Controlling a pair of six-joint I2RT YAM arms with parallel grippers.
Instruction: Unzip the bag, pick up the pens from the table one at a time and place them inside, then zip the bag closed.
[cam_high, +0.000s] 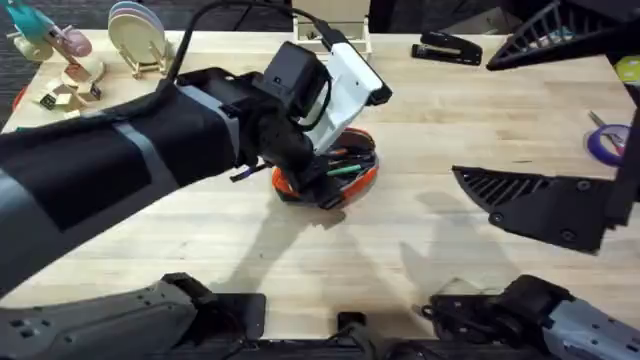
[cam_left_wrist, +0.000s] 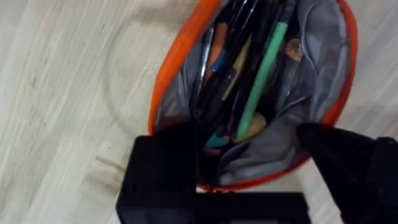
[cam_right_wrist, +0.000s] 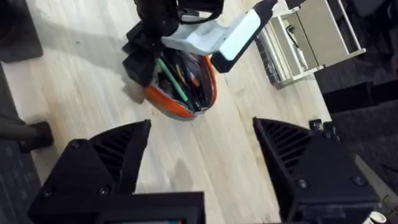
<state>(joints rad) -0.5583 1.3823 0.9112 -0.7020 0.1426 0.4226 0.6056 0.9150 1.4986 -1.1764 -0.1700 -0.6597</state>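
The orange bag (cam_high: 288, 184) lies unzipped at the middle of the table (cam_high: 300, 250), its grey lining spread wide. A green pen (cam_left_wrist: 261, 74) and dark pens (cam_left_wrist: 239, 37) lie lengthwise inside it among other coloured things. My left gripper (cam_left_wrist: 239, 134) hangs open just above the bag's near end, one finger over each side of the mouth, with nothing pinched. From the right wrist view the bag (cam_right_wrist: 186, 106) and its green pen (cam_right_wrist: 169, 79) show beneath the left arm. My right gripper (cam_high: 478, 197) hovers open above bare table to the bag's right, holding nothing.
A black stapler (cam_high: 447, 48) lies at the back right. A purple item (cam_high: 605, 138) sits by the right edge. A plate rack (cam_high: 140, 40) and small toys (cam_high: 60, 45) stand at the back left, and a white organiser (cam_right_wrist: 311, 37) behind the bag.
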